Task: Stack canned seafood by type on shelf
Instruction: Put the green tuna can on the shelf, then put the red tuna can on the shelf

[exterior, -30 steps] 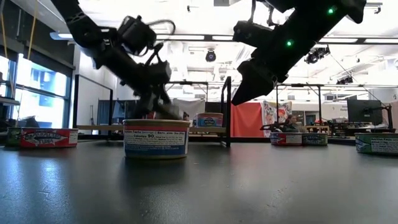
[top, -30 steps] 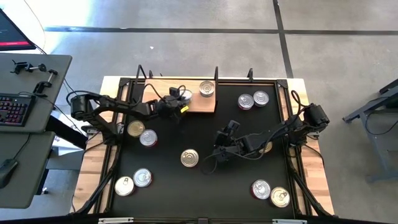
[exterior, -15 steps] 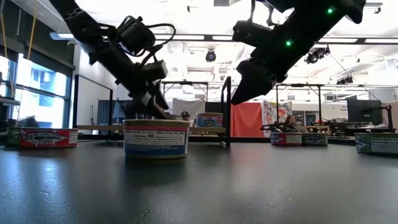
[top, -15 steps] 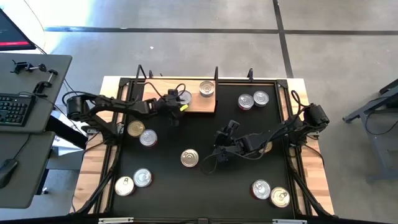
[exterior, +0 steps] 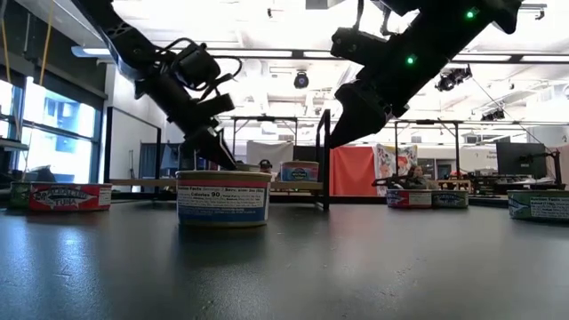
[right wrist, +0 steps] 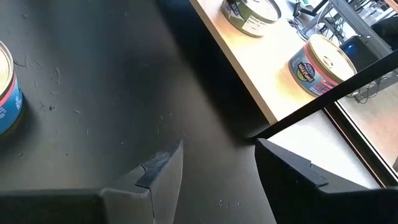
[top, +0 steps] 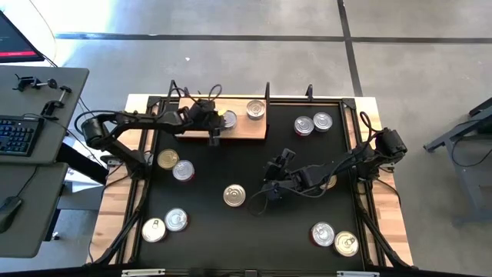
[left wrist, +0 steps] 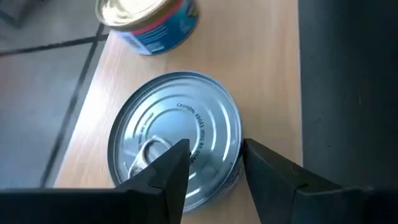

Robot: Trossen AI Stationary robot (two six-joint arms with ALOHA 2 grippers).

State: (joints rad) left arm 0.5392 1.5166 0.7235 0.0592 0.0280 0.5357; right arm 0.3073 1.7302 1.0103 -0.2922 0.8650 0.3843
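the left gripper (top: pixel 214 132) hangs over the wooden shelf (top: pixel 244 129) in the upper middle of the overhead frame, right above a silver-lidded tin (left wrist: pixel 176 138) that sits on the wood. its jaws stand apart with nothing between them, tips just over the near edge of that lid. a second tin (top: pixel 255 109) with a gold lid and red and blue sides sits further right on the same shelf.

the right gripper (top: pixel 270 187) hovers above the black mat (top: pixel 254 231) near the centre, jaws parted and empty, close to a lone tin (top: pixel 234 195) lying just left of it.

the other tins are scattered over the desk: a pair (top: pixel 313 123) at the upper right, a pair (top: pixel 174 165) at the left, a pair (top: pixel 164 225) at the lower left, and a pair (top: pixel 334 238) at the lower right.
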